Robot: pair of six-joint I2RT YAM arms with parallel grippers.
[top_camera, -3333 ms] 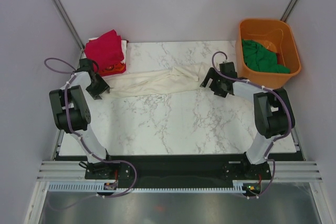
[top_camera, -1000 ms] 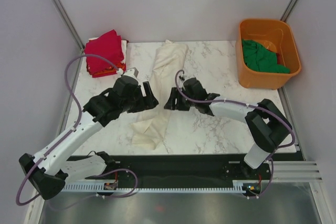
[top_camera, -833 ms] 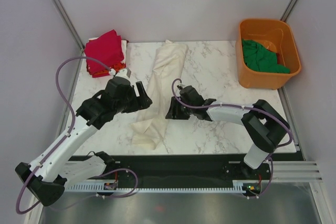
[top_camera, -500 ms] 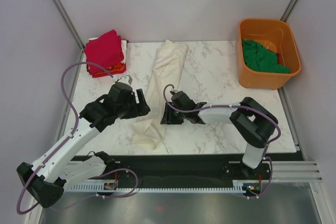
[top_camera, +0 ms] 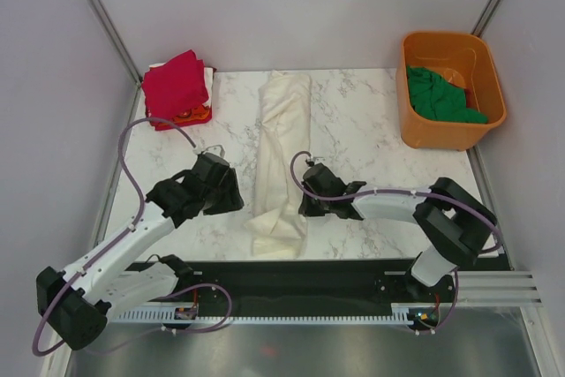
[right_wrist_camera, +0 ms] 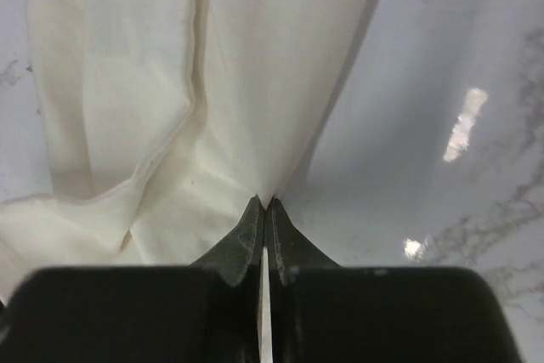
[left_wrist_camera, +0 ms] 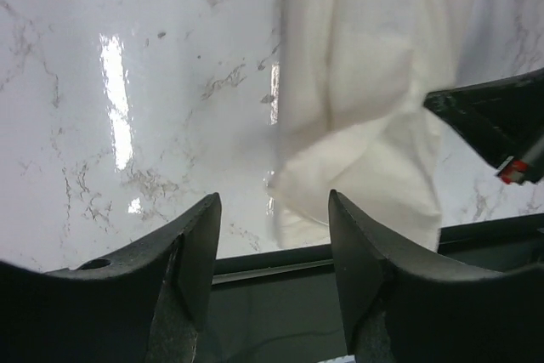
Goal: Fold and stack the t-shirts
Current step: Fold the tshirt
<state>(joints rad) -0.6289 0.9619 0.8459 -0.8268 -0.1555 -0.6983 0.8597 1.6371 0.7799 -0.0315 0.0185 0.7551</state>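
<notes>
The cream-white t-shirt lies as a long folded strip down the middle of the marble table, its near end bunched by the front edge. My right gripper is shut on that shirt's right edge, with cloth pinched between the fingertips. My left gripper stands open just left of the strip, nothing between its fingers; the cloth lies ahead of it and to the right. A crimson t-shirt sits folded on an orange-red one at the far left corner. The dark green t-shirt lies in the tub.
The orange plastic tub stands at the back right, off the table's corner. The table's black front rail runs right below the left fingers. Grey walls close in on three sides. My right gripper's black tip shows in the left wrist view.
The right gripper has shut on the cream shirt's right edge and pulled the near end rightward, straightening the strip. The left gripper has moved toward the front and opened slightly.
</notes>
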